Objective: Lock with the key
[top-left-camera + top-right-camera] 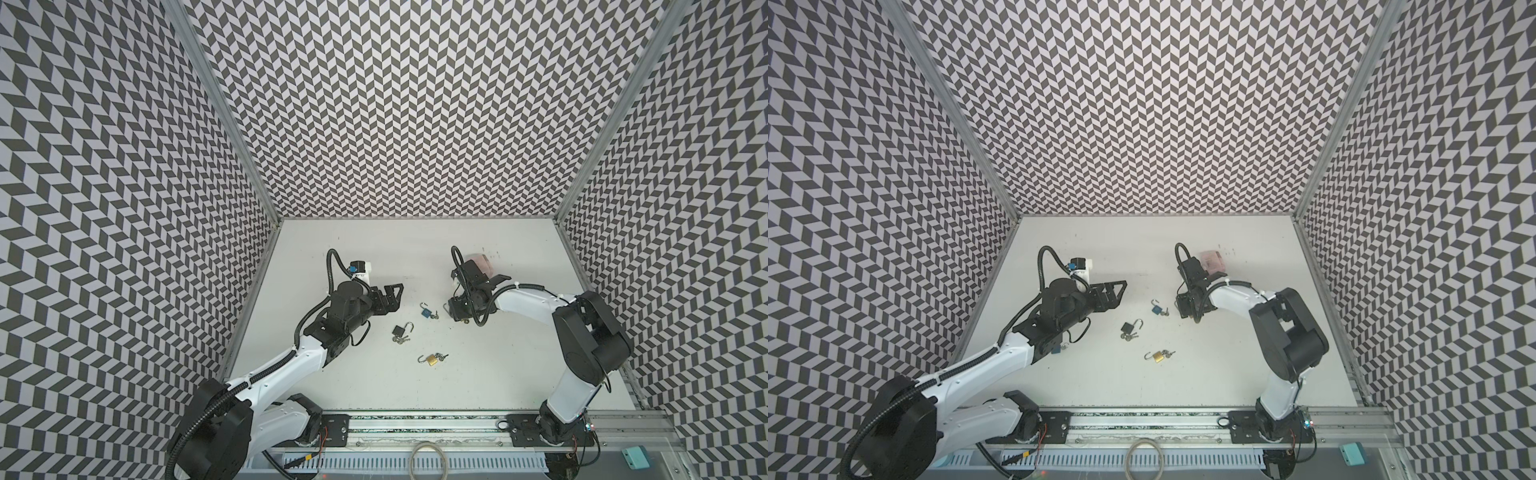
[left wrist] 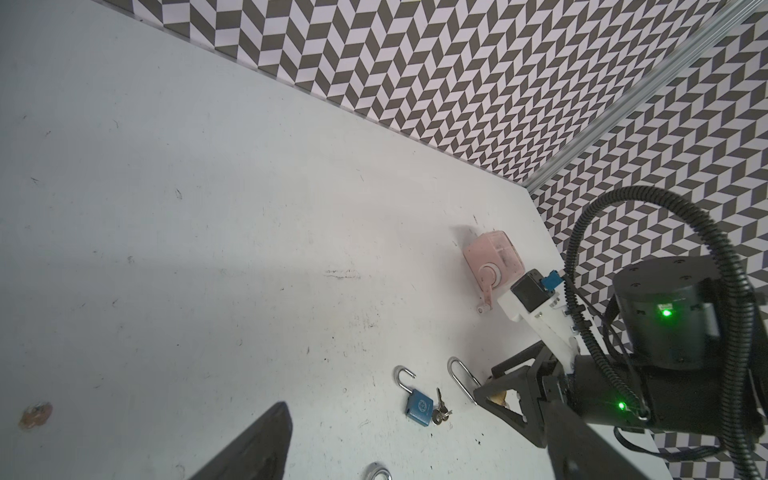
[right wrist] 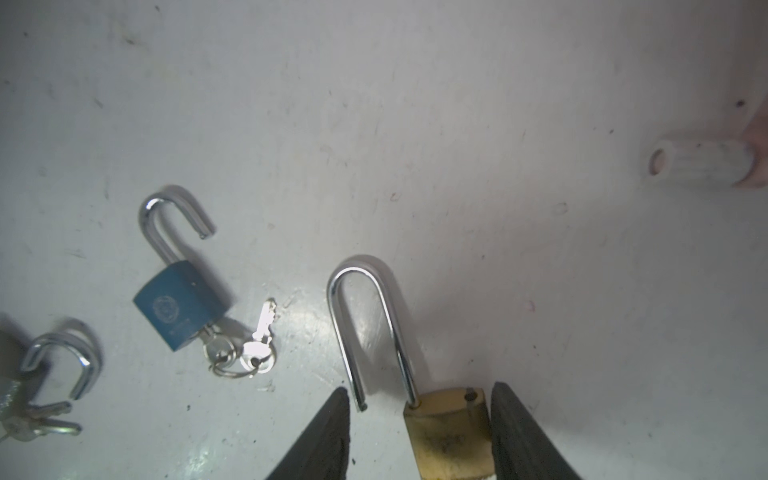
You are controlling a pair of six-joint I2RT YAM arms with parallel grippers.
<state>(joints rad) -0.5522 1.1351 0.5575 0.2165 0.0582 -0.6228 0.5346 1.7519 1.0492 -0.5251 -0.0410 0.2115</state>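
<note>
Several padlocks lie on the white table with their shackles open. A brass padlock with a long shackle [image 3: 449,440] lies between the fingers of my right gripper [image 3: 422,388]. One finger [image 3: 515,432] touches its body; a gap remains at the other finger [image 3: 324,436]. That lock's key is hidden. A blue padlock [image 1: 425,312] [image 3: 178,307] lies beside it with a key in it and more on a ring [image 3: 249,353]. My left gripper [image 1: 397,297] hovers open to the left of the blue padlock, holding nothing.
A black padlock [image 1: 399,330] with keys and a small brass padlock [image 1: 432,359] with keys lie nearer the front. A pink crank-handled box [image 1: 480,264] [image 2: 494,257] stands behind the right gripper. Patterned walls close in three sides.
</note>
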